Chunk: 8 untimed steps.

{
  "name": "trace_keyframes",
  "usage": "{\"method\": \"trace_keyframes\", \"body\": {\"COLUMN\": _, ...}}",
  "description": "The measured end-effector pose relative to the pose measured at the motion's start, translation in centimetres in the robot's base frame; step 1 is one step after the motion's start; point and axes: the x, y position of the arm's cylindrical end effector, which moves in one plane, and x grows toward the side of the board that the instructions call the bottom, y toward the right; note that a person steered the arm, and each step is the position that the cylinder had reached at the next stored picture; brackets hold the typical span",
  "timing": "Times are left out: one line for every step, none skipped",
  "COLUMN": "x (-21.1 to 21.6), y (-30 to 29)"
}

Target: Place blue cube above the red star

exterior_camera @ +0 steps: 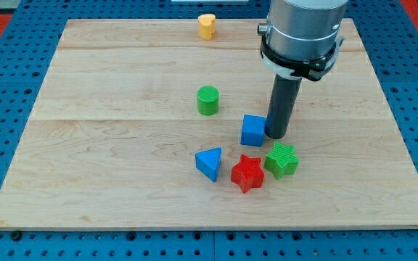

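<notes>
camera view shows our arm's dark rod standing upright on a pale wooden counter (122, 72), my tip (277, 135) touching the right side of the blue cube (252, 130). we have no gripper here, so nothing opens, closes or holds; the rod can only push.

the blue cube sits near the middle of the counter, just beyond the red star (247, 172) on its far side and about in line with it. we judge the task nearly done, with the tip on the cube's right so that a nudge leftward could fine-tune it.

a green star (281, 159) lies just right of the red star, close to touching it, and directly nearer than the tip. a blue triangular block (210, 162) lies just left of the red star. a green cylinder (207, 99) stands farther away to the left, and a yellow block (207, 25), shape unclear, rests at the far edge.
</notes>
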Motion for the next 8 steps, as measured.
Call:
{"method": "trace_keyframes", "body": {"x": 0.0, "y": -0.1}}
{"method": "trace_keyframes", "body": {"x": 0.0, "y": -0.1}}
{"method": "trace_keyframes", "body": {"x": -0.2, "y": -0.5}}
{"method": "trace_keyframes", "body": {"x": -0.4, "y": -0.9}}
{"method": "trace_keyframes", "body": {"x": -0.3, "y": 0.6}}
{"method": "trace_keyframes", "body": {"x": 0.3, "y": 6.5}}
{"method": "trace_keyframes", "body": {"x": 0.6, "y": 12.2}}
{"method": "trace_keyframes", "body": {"x": -2.0, "y": 14.3}}
